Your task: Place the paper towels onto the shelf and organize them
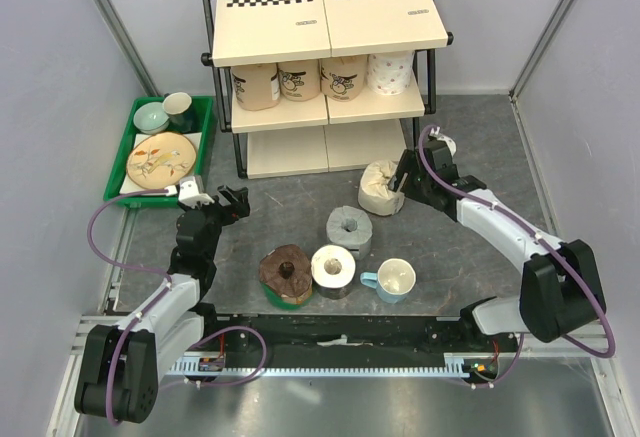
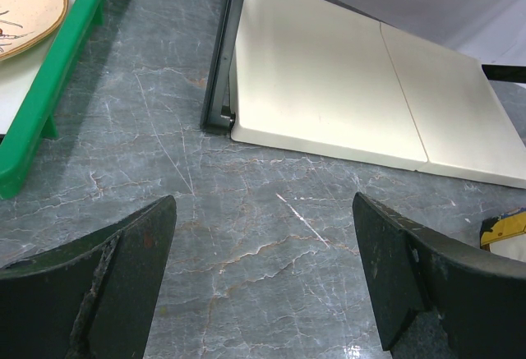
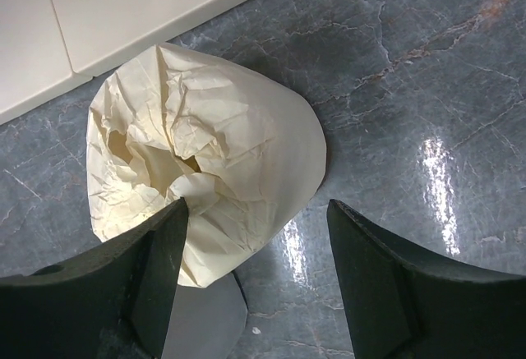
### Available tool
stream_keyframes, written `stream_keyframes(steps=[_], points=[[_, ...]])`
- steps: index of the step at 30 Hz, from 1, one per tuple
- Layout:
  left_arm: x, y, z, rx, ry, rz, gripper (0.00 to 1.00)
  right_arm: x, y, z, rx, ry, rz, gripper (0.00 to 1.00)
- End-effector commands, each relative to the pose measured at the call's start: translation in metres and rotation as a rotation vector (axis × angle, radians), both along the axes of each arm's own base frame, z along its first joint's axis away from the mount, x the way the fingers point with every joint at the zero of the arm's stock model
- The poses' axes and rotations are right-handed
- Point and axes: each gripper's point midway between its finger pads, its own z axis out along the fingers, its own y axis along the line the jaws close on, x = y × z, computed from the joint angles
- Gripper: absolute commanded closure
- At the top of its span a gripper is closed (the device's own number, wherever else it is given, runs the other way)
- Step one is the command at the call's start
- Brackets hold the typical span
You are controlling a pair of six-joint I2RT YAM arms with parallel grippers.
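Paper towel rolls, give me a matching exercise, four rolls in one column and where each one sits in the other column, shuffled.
1 dark brown roll
2 grey roll
3 cream roll
4 patterned white roll

A right end of the shelf, middle tier
B on the table, just in front of the shelf's bottom tier
C leftmost roll on the table
D on the table, between the cream roll and the plain white roll

Pairs: 1-C, 2-D, 3-B, 4-A

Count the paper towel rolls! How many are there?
8. On the shelf's middle board: three tan rolls, one patterned white roll. On the table: cream roll by the right gripper, grey roll, brown roll, white roll. Another may hide behind the right arm.
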Motion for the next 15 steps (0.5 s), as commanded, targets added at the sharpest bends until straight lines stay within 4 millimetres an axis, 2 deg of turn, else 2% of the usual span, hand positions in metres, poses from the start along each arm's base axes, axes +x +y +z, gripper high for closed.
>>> stream_keyframes(steps=[1,9,13,15], points=[[0.005,0.001,0.016,-0.029,-0.049,0.015,0.05,0.017,0.008,0.024,0.026,-0.074,-0.001,0.24],[0.006,0.001,0.016,-0.028,-0.049,0.014,0.05,0.016,0.003,0.053,0.045,-0.150,-0.023,0.24],[0.006,0.001,0.017,-0.029,-0.049,0.015,0.05,0.019,0.001,0.056,0.036,-0.159,-0.030,0.24],[0.005,0.000,0.016,-0.028,-0.049,0.011,0.05,0.022,0.003,0.050,0.029,-0.142,-0.023,0.24]])
